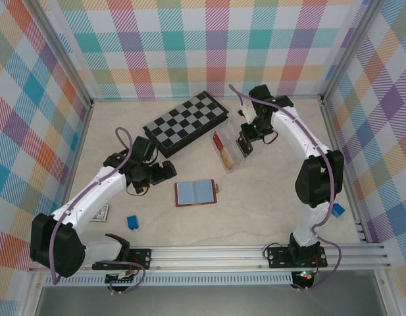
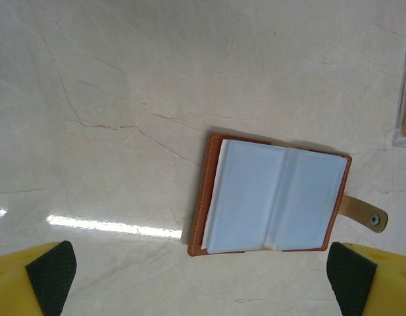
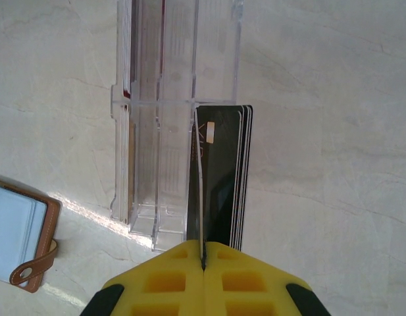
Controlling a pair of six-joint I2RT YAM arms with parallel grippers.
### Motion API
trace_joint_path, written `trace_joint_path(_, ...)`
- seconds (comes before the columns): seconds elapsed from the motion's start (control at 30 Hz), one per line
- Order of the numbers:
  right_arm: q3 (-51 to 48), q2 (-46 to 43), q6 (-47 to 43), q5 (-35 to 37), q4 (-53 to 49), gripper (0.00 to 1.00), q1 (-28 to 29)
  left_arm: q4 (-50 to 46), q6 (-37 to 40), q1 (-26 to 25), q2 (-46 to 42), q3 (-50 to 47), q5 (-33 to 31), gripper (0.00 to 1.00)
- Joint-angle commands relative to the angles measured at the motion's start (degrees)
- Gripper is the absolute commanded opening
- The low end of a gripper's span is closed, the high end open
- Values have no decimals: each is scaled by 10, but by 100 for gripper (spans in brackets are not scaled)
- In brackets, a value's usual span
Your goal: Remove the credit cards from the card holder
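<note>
Card holder (image 1: 195, 192) lies open on the counter (image 1: 268, 204), one only. Left pincer (image 2: 201, 278) gapes wide, empty; right pincer (image 3: 204, 261) is clamped on one card (image 3: 199, 184) at the clear box (image 3: 170, 66).

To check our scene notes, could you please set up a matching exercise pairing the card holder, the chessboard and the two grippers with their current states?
Things:
1. card holder
2. chessboard
3. left gripper
4. right gripper

States:
A. shut on a thin card
B. wide open, holding nothing
C. lying open, pale lining facing up
D. black and grey squares facing up

Pairs: 1-C; 2-D; 3-B; 4-A
</note>
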Motion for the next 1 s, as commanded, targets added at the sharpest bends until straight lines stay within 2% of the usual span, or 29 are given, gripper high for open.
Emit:
trace_joint_path(0.0, 27, 9, -5, -1, -30, 1, -1, 1, 11, 6, 6, -6, 16, 100)
trace_joint_path(0.47, 51, 39, 0, 13, -57, 4, -2, 8, 11, 6, 9, -13, 27, 100)
trace_joint_path(0.8, 66, 38, 11, 5, -55, 18, -2, 8, 7, 6, 3, -18, 29, 100)
trace_joint_path(0.97, 73, 18, 29, 5, -49, 21, -1, 8, 4, 6, 2, -19, 30, 100)
